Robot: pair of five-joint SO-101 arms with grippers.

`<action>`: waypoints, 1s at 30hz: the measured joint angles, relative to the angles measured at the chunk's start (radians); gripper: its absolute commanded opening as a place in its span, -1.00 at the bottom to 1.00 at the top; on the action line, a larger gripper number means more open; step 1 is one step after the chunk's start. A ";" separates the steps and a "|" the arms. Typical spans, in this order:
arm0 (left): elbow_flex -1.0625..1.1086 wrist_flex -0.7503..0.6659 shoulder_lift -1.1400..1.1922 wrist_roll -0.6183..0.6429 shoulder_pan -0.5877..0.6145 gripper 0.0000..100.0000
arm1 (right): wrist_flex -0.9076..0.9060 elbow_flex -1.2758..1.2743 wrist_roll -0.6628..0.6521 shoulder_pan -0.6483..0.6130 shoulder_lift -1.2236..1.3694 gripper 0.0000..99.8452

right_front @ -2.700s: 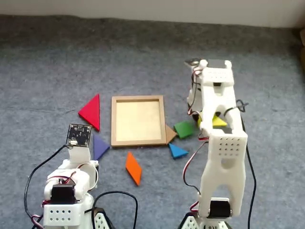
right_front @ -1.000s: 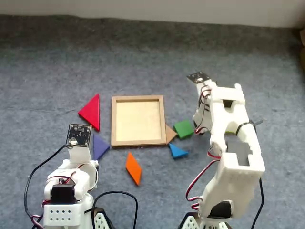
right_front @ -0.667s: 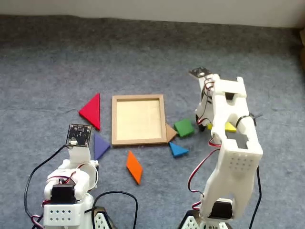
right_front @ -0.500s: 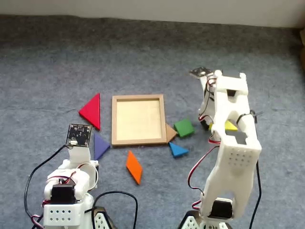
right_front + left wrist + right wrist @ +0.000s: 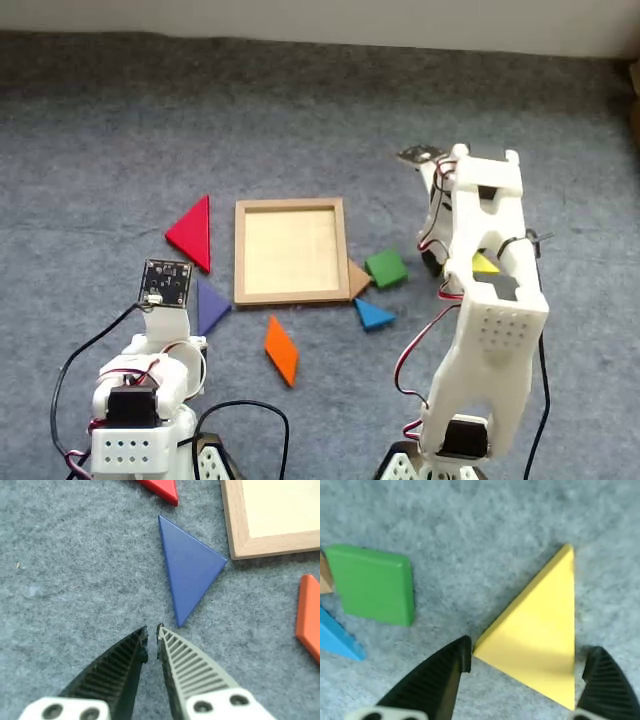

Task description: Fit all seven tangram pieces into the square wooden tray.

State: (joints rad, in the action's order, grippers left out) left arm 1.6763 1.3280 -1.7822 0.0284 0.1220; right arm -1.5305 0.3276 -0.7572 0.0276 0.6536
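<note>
1. Shifting rightward, the right arm now holds its right gripper (image 5: 527,666) astride the yellow triangle (image 5: 540,640), jaws spread wide.
2. Left gripper (image 5: 151,630) (jaws clenched, empty) hovers by the blue triangle (image 5: 190,580).
3. Wooden tray (image 5: 240,252) sits on the carpet (image 5: 150,130), left of the yellow triangle.

We find the tray (image 5: 290,205) at the middle of the bench (image 5: 300,110) in the high view. Left of it, apart, lies the large triangle (image 5: 192,235). Below that, just off the tray's lower left corner, lies the second triangle (image 5: 210,307), with the left claw (image 5: 151,635) just beside one of its points. Below the tray, apart from it, lies the parallelogram (image 5: 281,350). The little triangle (image 5: 357,279) touches the tray's right rim near the lower corner. The square piece (image 5: 386,268) sits just right of it, and the small triangle (image 5: 373,315) lies below both. Farther right, the last triangle (image 5: 484,264) lies partly under the right arm (image 5: 490,330), between the jaws of the right claw (image 5: 528,657).
</note>
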 measured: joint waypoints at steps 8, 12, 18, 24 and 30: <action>0.000 0.000 0.000 0.000 0.000 -0.89 | 0.000 0.000 -0.014 0.012 0.000 -0.33; 0.000 0.000 0.000 0.000 0.000 -0.89 | -0.006 0.020 -0.014 0.012 0.043 -0.33; 0.000 0.000 0.000 0.000 0.000 -0.89 | -0.009 0.044 -0.014 0.015 0.091 -0.34; 0.000 0.000 0.000 0.000 0.000 -0.89 | -0.026 0.048 -0.012 0.023 0.068 -0.59; 0.000 0.000 0.000 0.000 0.000 -0.89 | -0.052 0.028 -0.018 0.032 0.002 -0.62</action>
State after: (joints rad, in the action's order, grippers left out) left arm 1.6763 1.3280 -1.7822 0.0284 0.1220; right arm -1.5827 0.3552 -0.7756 0.0598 0.6552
